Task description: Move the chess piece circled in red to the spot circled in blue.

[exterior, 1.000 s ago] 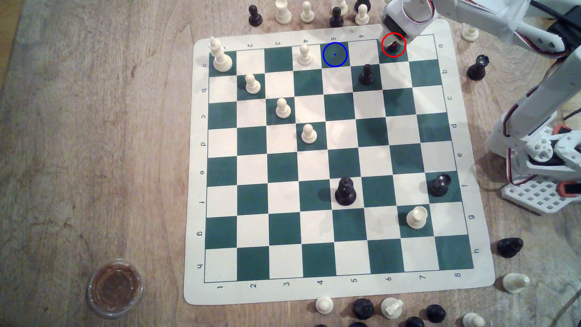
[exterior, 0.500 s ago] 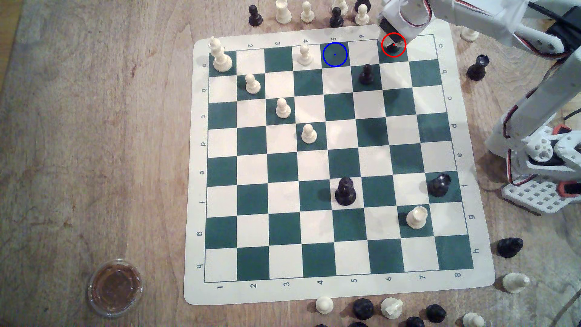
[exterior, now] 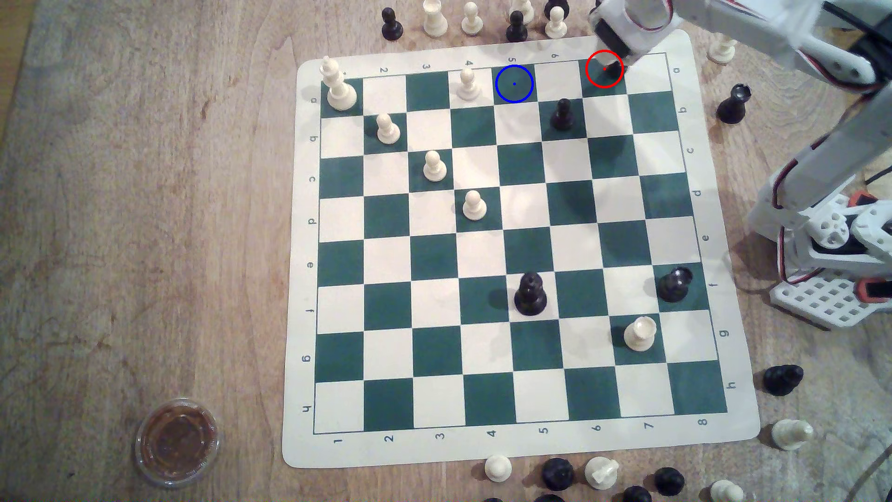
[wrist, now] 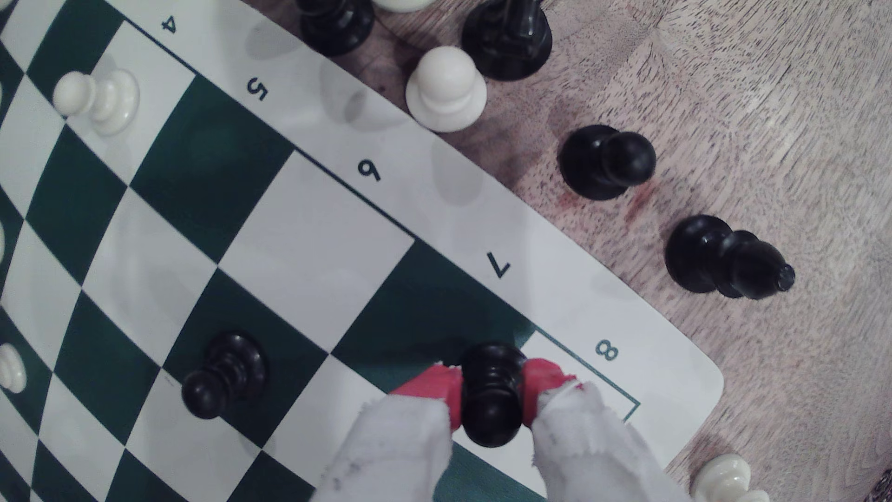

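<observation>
Claw (wrist: 492, 391) clamped on the black chess piece (wrist: 491, 393) from both sides, red-tipped fingers (wrist: 434, 388) touching it, piece at the red-ringed green square by column 7, blue-ringed square (exterior: 514, 84) vacant, black pawn (exterior: 562, 115) between them.

Hobby robotics bench set up on a wooden tabletop

A worn, grained wooden table (exterior: 145, 193) is seen, on which a roll-up vinyl chess mat (exterior: 521, 444) is laid; a 3D-printed white arm with exposed wires (exterior: 820, 183) is mounted at 3 o'clock, spare chess pieces (exterior: 598, 473) are scattered around, and a lidded plastic cup (exterior: 176, 440) sits at 7 o'clock.
</observation>
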Controlling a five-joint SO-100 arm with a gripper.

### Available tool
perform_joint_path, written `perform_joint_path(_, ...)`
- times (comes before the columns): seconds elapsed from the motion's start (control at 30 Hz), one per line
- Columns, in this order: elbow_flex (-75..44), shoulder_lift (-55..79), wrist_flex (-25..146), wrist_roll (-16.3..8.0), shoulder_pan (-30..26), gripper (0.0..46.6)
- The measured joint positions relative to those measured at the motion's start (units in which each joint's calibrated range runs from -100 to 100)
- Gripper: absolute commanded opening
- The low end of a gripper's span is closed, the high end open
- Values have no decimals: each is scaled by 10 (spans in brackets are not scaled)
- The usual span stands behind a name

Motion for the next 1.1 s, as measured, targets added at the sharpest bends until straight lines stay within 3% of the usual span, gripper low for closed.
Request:
perform_joint_path(0.33, -174, -35, 128, 10, -48, 3)
perform_joint_path(0.8, -176, 36, 37, -17, -136, 3)
perform_joint_path(1.1, -211, 112, 7, -20, -158, 3)
